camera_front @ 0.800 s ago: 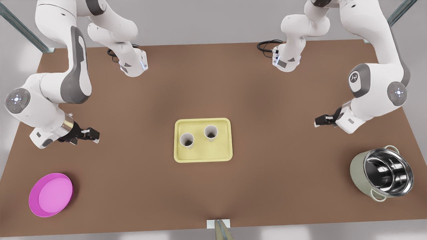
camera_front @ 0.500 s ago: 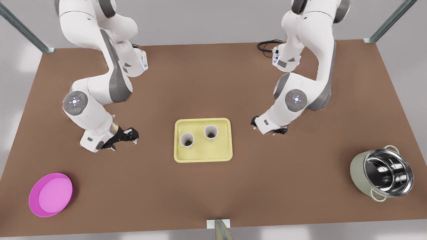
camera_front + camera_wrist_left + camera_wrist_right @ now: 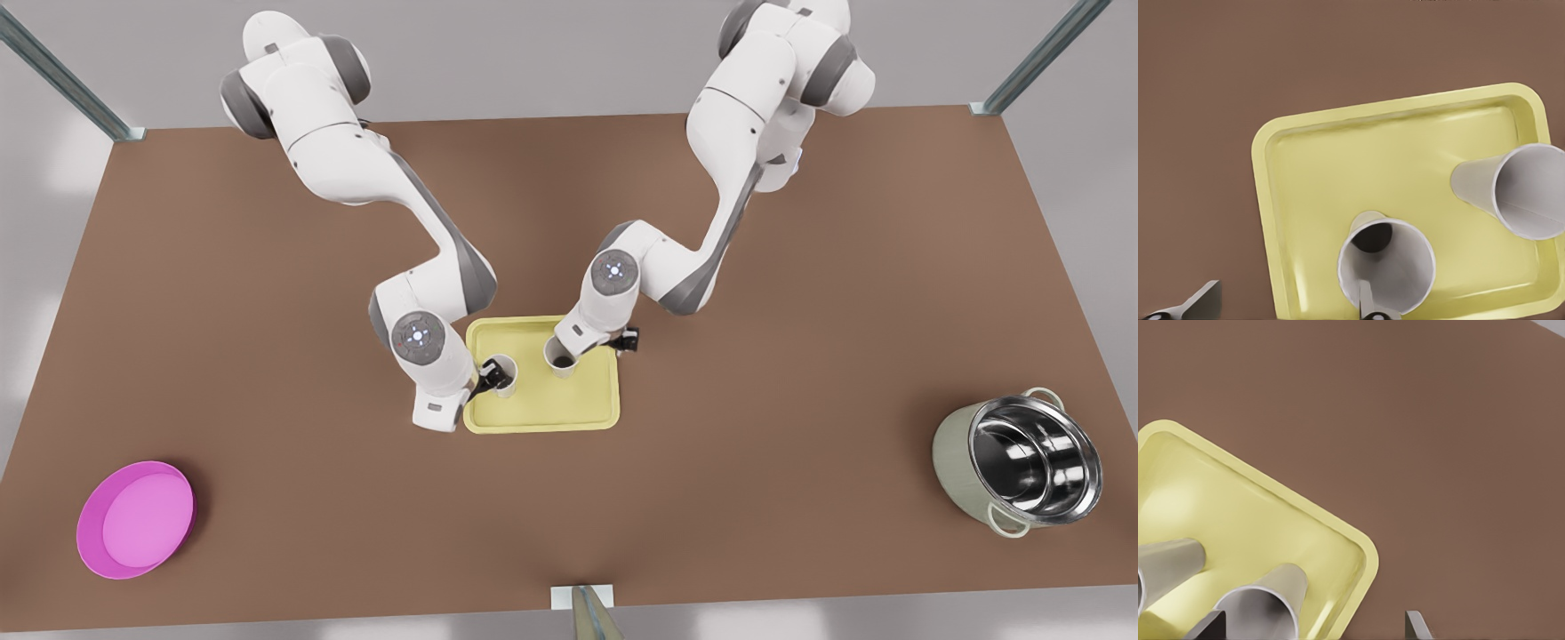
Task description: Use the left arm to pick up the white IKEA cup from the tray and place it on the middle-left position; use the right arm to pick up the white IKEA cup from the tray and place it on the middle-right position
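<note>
Two white cups stand upright inside the pale yellow tray point(image 3: 542, 413), which is set near the middle of the brown table point(image 3: 267, 498). The first cup point(image 3: 502, 375) is placed toward the front view's left of the tray; the second cup point(image 3: 562, 359) is placed just beside it, toward the front view's right and slightly farther back (the two are apart, not touching).

The left gripper point(image 3: 488, 377) is seen at the first cup, at the tray's edge on the front view's left. In the left wrist view, one finger point(image 3: 1367, 301) is lowered inside the mouth of this cup point(image 3: 1386, 270) while the other finger point(image 3: 1201, 303) is held outside over the table, so the cup's wall is straddled by open jaws, not yet clamped. The other cup point(image 3: 1518, 190) and the tray's rim point(image 3: 1261, 180) are visible in the same view.

The right gripper point(image 3: 578, 348) is positioned at the second cup. In the right wrist view, one finger point(image 3: 1208, 628) is shown beside that cup point(image 3: 1268, 607) over the tray floor and the other finger point(image 3: 1417, 627) beyond the tray's rim point(image 3: 1368, 553) above the table; the jaws are spread and nothing is gripped.

A round pink dish point(image 3: 135, 518) is located at the near corner on the front view's left, and a shiny steel pot point(image 3: 1018, 471) at the front view's right, both well apart from the tray.
</note>
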